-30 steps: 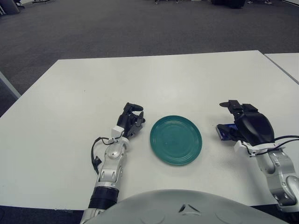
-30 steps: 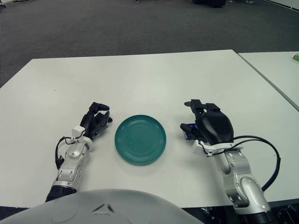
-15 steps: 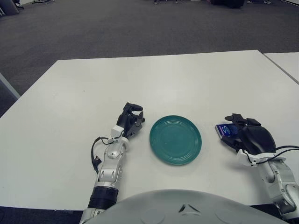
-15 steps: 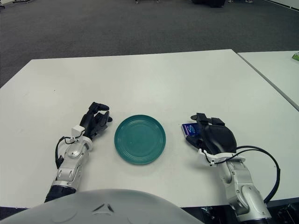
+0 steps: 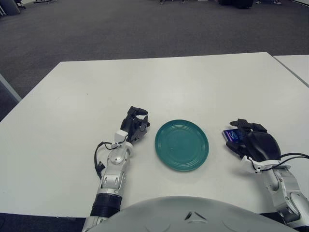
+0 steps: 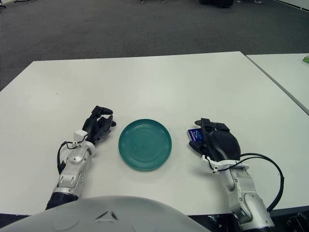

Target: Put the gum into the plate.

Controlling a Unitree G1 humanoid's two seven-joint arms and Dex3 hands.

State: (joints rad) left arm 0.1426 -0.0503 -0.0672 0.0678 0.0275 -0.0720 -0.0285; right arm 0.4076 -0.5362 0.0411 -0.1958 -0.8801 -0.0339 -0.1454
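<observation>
A round teal plate (image 5: 181,145) lies on the white table (image 5: 159,82), near its front edge. The gum (image 5: 232,135), a small blue pack, lies flat on the table just right of the plate. My right hand (image 5: 254,143) sits low over the gum's right side and covers part of it; only the pack's left end shows. The hand is open and does not grip the pack yet. My left hand (image 5: 136,124) shows just left of the plate, fingers curled, holding nothing.
A second white table (image 6: 289,72) stands to the right across a narrow gap, with a small green item (image 6: 305,59) at its far edge. Dark carpet lies beyond the table. A black cable (image 6: 270,164) loops off my right forearm.
My right hand has dropped from a raised pose and pulled back toward me, then edged left over the gum. The gum, plate and left hand have stayed put.
</observation>
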